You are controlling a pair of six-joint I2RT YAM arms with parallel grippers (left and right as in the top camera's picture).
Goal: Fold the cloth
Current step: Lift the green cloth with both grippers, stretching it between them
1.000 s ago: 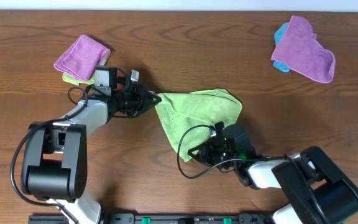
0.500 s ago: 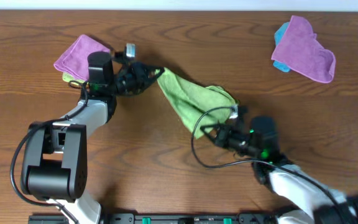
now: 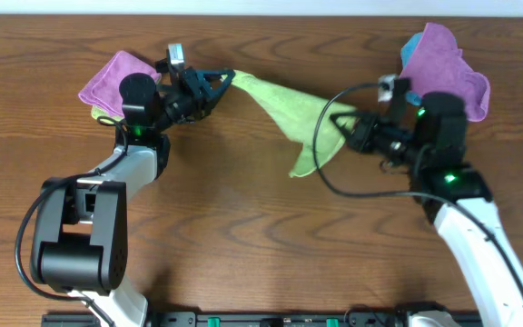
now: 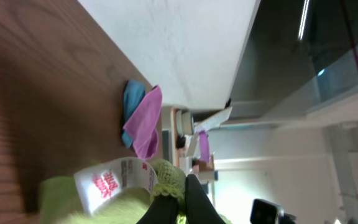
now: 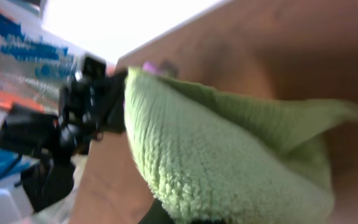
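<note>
The lime-green cloth is held up above the table, pulled into a band between my two grippers, with a loose flap drooping toward the front. My left gripper is shut on the cloth's left corner at the back of the table. In the left wrist view the black fingertips pinch the cloth's hem beside its white tag. My right gripper is shut on the right corner. The right wrist view shows the cloth large in the centre, my black left gripper to its left, and a bit of dark finger beneath it.
A purple cloth lies at the back left over a yellow-green cloth, close behind my left arm. At the back right another purple cloth lies on a small blue cloth, just behind my right arm.
Both grippers moved toward the back of the table with the cloth. The right one swung from the front centre to the right, lifting and stretching the cloth between them.
</note>
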